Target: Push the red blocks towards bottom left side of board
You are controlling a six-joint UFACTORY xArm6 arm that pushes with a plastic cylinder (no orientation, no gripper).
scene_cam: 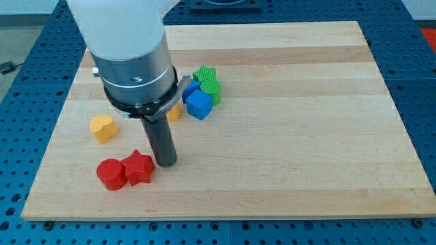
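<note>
A red cylinder (pixel 110 173) and a red star block (pixel 139 167) sit touching each other near the board's bottom left. My tip (pixel 165 163) rests on the board just right of the red star, very close to it or touching it. The rod rises from there to the arm's grey and white body at the view's top left.
A yellow heart block (pixel 103 127) lies above the red blocks. An orange block (pixel 174 113) is partly hidden behind the rod. A blue cube (pixel 199 104), another blue block (pixel 190 89) and two green blocks (pixel 207 80) cluster near the middle. The wooden board (pixel 293 122) lies on a blue perforated table.
</note>
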